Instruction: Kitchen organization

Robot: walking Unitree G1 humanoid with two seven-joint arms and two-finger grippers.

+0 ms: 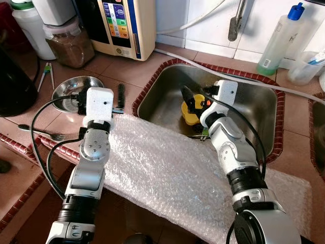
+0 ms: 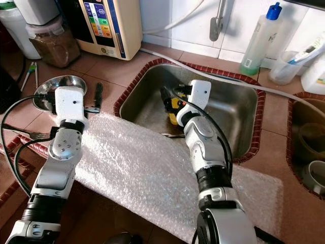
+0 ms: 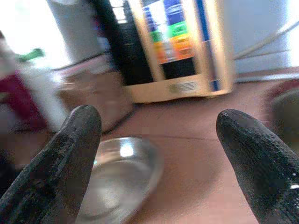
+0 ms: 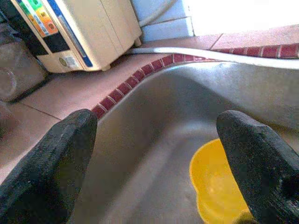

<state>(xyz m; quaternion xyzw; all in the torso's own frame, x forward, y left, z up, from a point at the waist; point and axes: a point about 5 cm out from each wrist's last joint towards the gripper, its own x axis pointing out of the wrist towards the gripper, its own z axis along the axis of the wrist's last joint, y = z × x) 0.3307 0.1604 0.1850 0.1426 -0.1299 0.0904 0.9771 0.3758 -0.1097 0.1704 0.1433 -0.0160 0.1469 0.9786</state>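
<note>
Terracotta tiles cover the bench (image 1: 127, 66), and a steel sink (image 1: 254, 101) with a red tile border is set into it. In the left eye view, a yellow plastic cup-like thing (image 1: 190, 113) stands in the sink, and the right claw (image 1: 195, 99) hangs just over it. A sheet of clear bubble wrap (image 1: 167, 173) lies across the front of the bench, under both silver arms. The left claw (image 1: 81, 101) is at the near rim of a shallow round steel bowl (image 1: 68, 87) on the bench, left of the sink. A metal fork (image 1: 45, 133) lies further to the left. A cream box-shaped machine with coloured buttons (image 1: 124, 25) stands at the wall.

In the left wrist view, the two black fingers (image 3: 65, 154) stand wide apart, with the steel bowl (image 3: 126, 172) between and below them and the cream machine (image 3: 182, 46) behind.

In the right wrist view, the fingers (image 4: 51, 163) are also spread wide, holding nothing, above the sink wall (image 4: 154, 121). The yellow thing (image 4: 217, 186) lies below, close to one finger.
</note>
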